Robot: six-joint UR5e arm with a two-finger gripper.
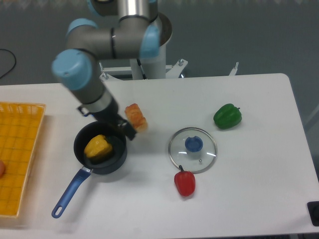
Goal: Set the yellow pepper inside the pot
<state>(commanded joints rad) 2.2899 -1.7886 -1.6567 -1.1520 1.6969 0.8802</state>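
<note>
yellow pepper (97, 147) inside pot (115, 160), pincer (125, 130) just beside rim

**What you cannot make out at this moment**

You cannot judge the gripper (125, 130): its fingers are dark against the dark rim of the pot and partly covered by the wrist above them, so how the jaws stand is unclear. The arm's own body hides a stretch of table behind the tool. Just beside the tool, the bread roll (136, 118) has its near end masked by the fingers; touching or apart cannot be told. Well away on the tool's far side, the yellow basket (20, 159) is cut by the picture's left edge, and a reddish object (1, 169) there shows only a sliver.
</note>
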